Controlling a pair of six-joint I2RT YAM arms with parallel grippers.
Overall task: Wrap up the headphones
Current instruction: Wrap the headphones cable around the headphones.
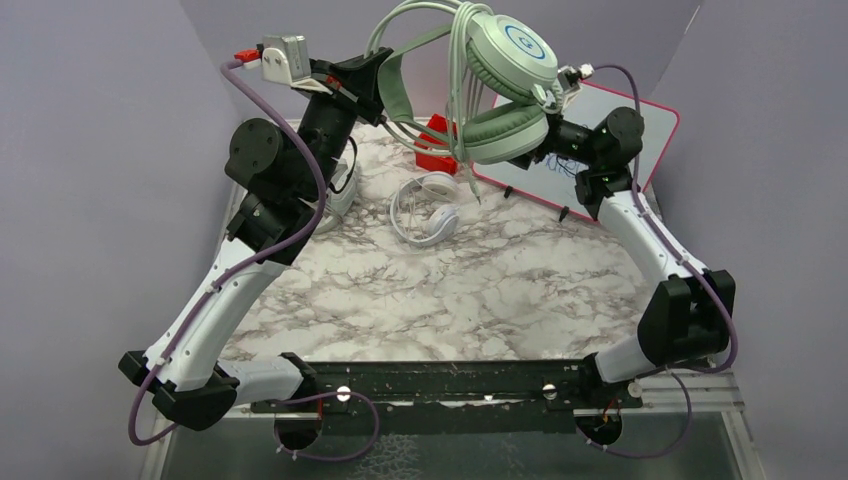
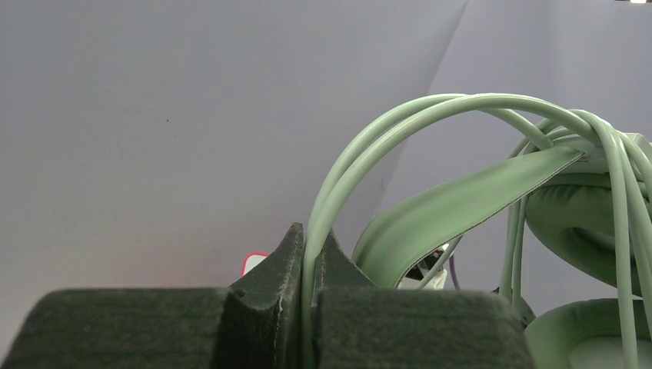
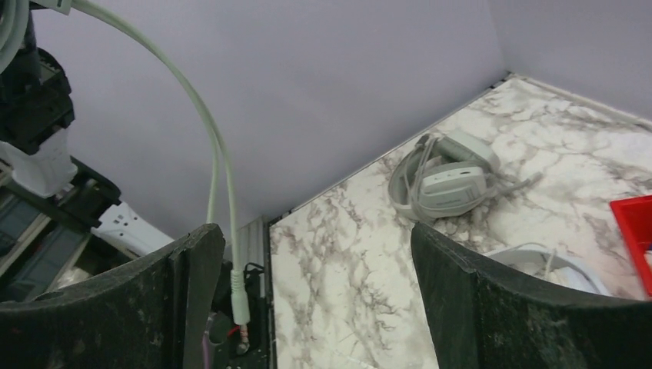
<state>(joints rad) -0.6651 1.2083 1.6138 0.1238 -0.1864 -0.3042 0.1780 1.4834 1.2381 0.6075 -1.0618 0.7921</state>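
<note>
Pale green headphones (image 1: 508,88) hang high above the back of the table, both cups stacked and the headband (image 2: 461,204) sweeping left. Loops of their thin green cable (image 2: 430,111) arch from the cups down into my left gripper (image 2: 309,257), which is shut on the cable strands. In the top view that left gripper (image 1: 380,80) sits just left of the headband. My right gripper (image 3: 317,231) is open with nothing between its fingers. The cable's end plug (image 3: 239,301) dangles beside its left finger. From above, the right gripper is mostly hidden behind the cups.
A white pair of headphones (image 1: 428,212) lies on the marble table (image 1: 480,290). A greyish pair (image 3: 450,181) lies near the left arm. A red box (image 1: 437,147) and a pink-rimmed whiteboard (image 1: 615,140) are at the back. Grey walls enclose the table.
</note>
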